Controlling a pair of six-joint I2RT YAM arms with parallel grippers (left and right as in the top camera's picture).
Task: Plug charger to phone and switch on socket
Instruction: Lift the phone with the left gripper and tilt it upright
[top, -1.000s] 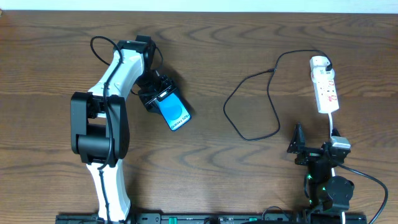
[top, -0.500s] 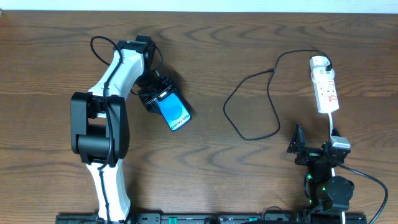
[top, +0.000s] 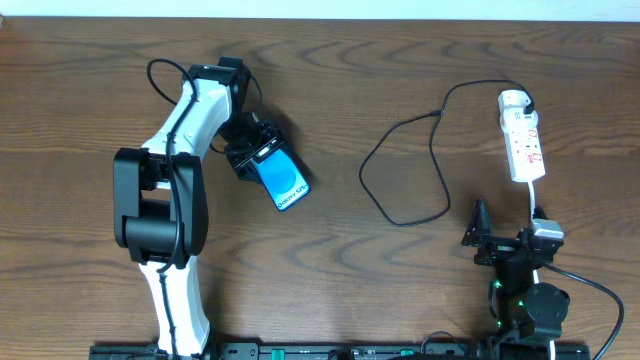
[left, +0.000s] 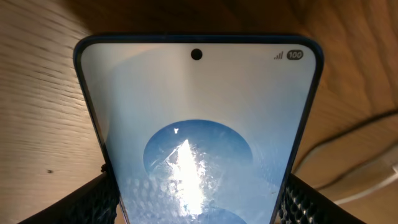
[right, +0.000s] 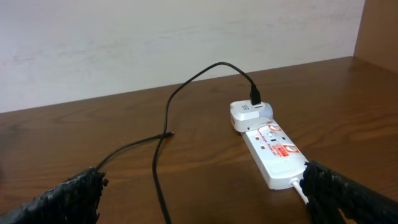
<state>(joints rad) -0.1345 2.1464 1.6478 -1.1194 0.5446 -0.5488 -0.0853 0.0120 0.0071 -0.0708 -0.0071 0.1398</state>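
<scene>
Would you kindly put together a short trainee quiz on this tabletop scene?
1. True or false: the left gripper is clamped on the phone.
2. The charger is plugged in at: A the socket, B the phone, C neither.
3. Fill in: the right gripper is ___ and holds nothing.
Key: 1 true; 2 A; 3 open.

I see a dark brown wood-grain table (top: 330, 300) filling my overhead view, its grain running left to right. Beyond its far edge stands a plain off-white wall (right: 155, 37), and a brown wooden panel (right: 380, 25) meets it at far right. The light looks even and soft.
</scene>
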